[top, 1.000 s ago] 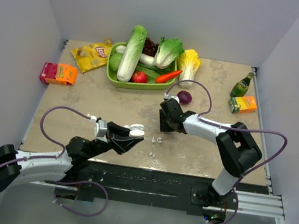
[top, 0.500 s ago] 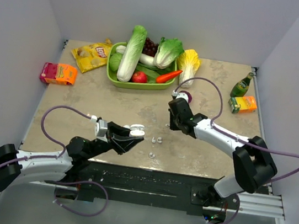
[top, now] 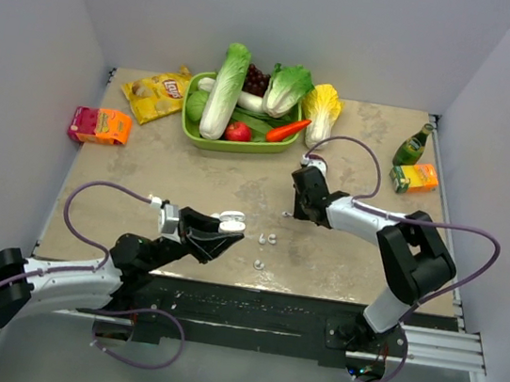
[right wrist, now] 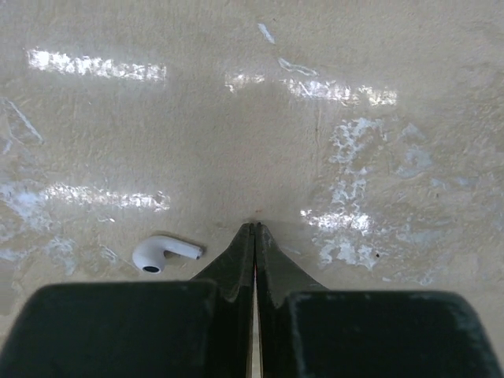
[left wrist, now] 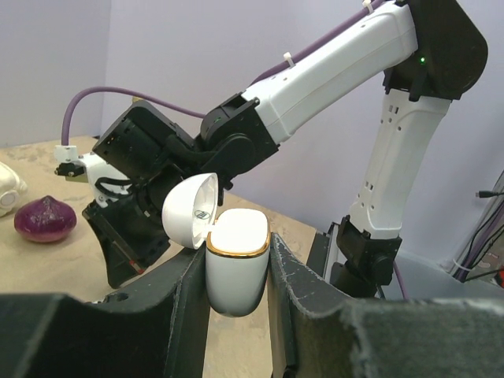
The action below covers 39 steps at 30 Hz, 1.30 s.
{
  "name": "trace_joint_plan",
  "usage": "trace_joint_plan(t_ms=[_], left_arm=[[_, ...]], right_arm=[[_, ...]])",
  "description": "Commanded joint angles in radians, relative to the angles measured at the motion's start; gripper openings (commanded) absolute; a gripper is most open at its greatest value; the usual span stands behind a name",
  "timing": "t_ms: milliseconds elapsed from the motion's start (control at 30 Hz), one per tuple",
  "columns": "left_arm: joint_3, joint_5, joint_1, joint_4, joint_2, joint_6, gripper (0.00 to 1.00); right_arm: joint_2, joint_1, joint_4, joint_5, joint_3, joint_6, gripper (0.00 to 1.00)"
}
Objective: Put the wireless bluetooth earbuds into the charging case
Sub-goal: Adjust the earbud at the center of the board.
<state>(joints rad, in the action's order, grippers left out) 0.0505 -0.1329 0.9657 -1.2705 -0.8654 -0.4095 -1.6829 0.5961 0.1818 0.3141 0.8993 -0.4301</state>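
R gripper (right wrist: 253,228): fingers pressed flat together, no gap, nothing btwn them. Tips point down at the table (right wrist: 236,118). One earbud (right wrist: 163,253) lies on the table just outside the fingers, on the left side of the wrist view, stem pointing toward them. It's very close, can't tell if it touches. Not gripped. In the top view the same gripper (top: 292,211) aims down at mid-table w/ a tiny white speck right by its tip, which is that earbud (top: 287,215).

L gripper (left wrist: 238,276): fingers closed on the charging case (left wrist: 236,260), one finger on each side of its lower body. Case is upright w/ a gold rim at the top. Its lid (left wrist: 190,211) is hinged open & tilted back toward the left of the wrist view. Inside of the case can't be seen. In the top view the L gripper (top: 223,229) holds the case (top: 231,222) near the front of the table, left of centre.

Btwn the two grippers, on the table: a pair of small white pieces (top: 267,238) side by side, & a third white piece (top: 259,264) nearer the front edge. They look like earbuds but are too small to be sure. All lie apart from the case.

Further out: green tray (top: 214,143) w/ veg at the back, red onion (top: 314,166) just behind the R wrist, chips bag (top: 157,94) back left, orange-pink box (top: 100,126) far left, green bottle (top: 412,145) & juice box (top: 414,178) on the right.
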Motion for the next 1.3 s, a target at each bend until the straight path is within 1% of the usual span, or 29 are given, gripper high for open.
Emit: trace_joint_plan(t_ms=[0, 233, 500, 700, 1033, 1267], left_arm=[[-0.268, 0.013, 0.007, -0.073, 0.012, 0.001, 0.00], [-0.274, 0.009, 0.007, -0.089, 0.005, -0.002, 0.00], [-0.271, 0.006, 0.007, -0.098, -0.007, -0.005, 0.00], [-0.278, 0.001, 0.007, -0.130, -0.034, -0.015, 0.00], [-0.284, 0.006, 0.007, -0.127, -0.023, -0.022, 0.00], [-0.284, 0.007, 0.010, -0.127, -0.024, -0.023, 0.00]], right_arm=[[-0.021, -0.001, -0.064, -0.040, 0.033, -0.010, 0.00], [-0.026, -0.001, -0.114, -0.093, -0.008, -0.009, 0.00], [0.005, 0.004, -0.114, -0.132, -0.077, -0.029, 0.00], [0.028, 0.024, -0.111, -0.133, -0.111, -0.044, 0.00], [0.052, 0.070, -0.056, -0.112, -0.109, -0.070, 0.00], [0.083, 0.073, -0.012, -0.079, -0.100, -0.084, 0.00]])
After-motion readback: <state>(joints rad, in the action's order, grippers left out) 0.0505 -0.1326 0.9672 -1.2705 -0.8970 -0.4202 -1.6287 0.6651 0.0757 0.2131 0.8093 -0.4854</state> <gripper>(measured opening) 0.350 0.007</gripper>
